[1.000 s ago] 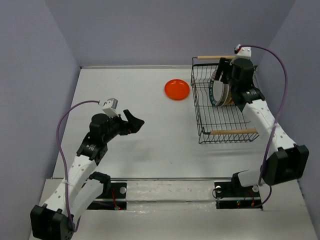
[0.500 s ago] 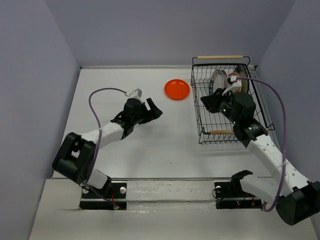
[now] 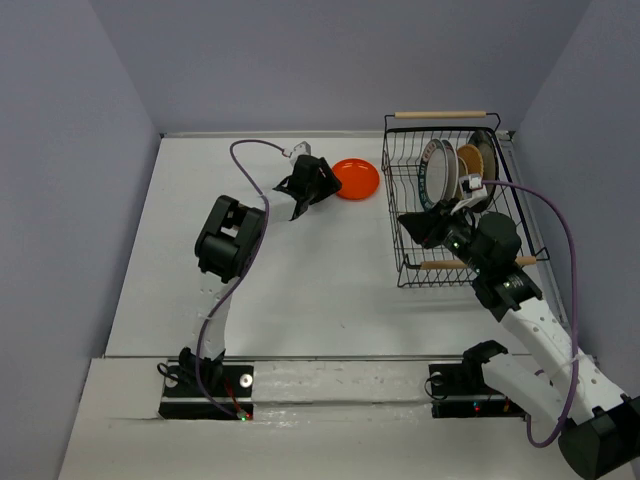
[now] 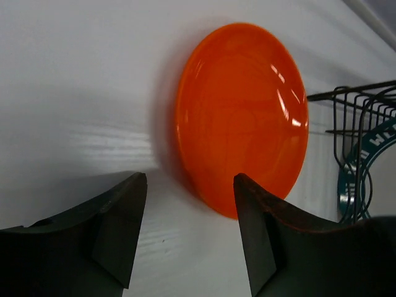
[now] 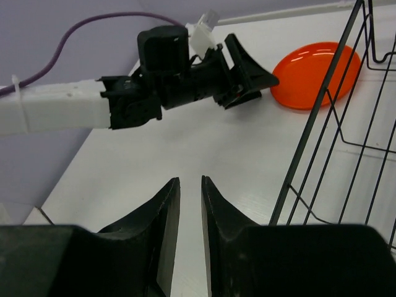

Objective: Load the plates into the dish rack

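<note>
A small glossy orange-red plate point(image 3: 357, 178) lies flat on the white table, just left of the dish rack point(image 3: 468, 264). My left gripper point(image 3: 325, 190) reaches it from the left with its jaws open. In the left wrist view the plate point(image 4: 241, 117) has its near rim between my fingertips point(image 4: 260, 235), and the gripper point(image 4: 189, 179) holds nothing. Several plates stand on edge in the rack: a white one with a teal rim point(image 3: 437, 175) and tan ones point(image 3: 470, 165) behind it. My right gripper point(image 3: 412, 228) hovers at the rack's near left side, slightly open and empty point(image 5: 190, 180).
The black wire rack has a wooden handle at the far end point(image 3: 440, 115) and one at the near end. Its wires point(image 5: 322, 124) rise just right of my right fingers. The left arm point(image 5: 179, 74) stretches across the table, with purple cables looping above both arms.
The left arm has stretched out to the orange plate and its jaws have narrowed. The right gripper has pulled back out of the rack and nearly closed, leaving a plate standing there.
</note>
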Available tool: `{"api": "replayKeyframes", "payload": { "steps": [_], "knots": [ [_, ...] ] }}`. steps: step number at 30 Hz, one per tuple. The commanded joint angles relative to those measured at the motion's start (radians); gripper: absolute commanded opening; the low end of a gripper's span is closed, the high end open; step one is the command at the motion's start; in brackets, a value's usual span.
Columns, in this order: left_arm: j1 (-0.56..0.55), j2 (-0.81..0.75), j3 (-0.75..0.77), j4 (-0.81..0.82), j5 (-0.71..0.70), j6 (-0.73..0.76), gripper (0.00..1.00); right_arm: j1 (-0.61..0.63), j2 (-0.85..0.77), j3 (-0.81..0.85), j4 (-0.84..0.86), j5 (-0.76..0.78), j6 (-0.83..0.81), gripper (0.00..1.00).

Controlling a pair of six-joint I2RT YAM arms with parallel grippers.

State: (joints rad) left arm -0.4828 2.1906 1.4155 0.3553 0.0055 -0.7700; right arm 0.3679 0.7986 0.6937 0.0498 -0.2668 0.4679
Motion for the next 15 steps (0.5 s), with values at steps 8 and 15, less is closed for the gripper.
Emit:
{"api": "replayKeyframes", "payload": {
  "steps": [8,15],
  "knots": [
    [0.029,0.261,0.395,-0.145,-0.01,-0.06,0.12,0.006,-0.006,-0.025,0.091,-0.095,0.031,0.27],
    [0.059,-0.022,-0.053,0.097,-0.053,-0.098,0.06,0.006,0.045,-0.022,0.096,-0.08,0.024,0.38]
  ]
}}
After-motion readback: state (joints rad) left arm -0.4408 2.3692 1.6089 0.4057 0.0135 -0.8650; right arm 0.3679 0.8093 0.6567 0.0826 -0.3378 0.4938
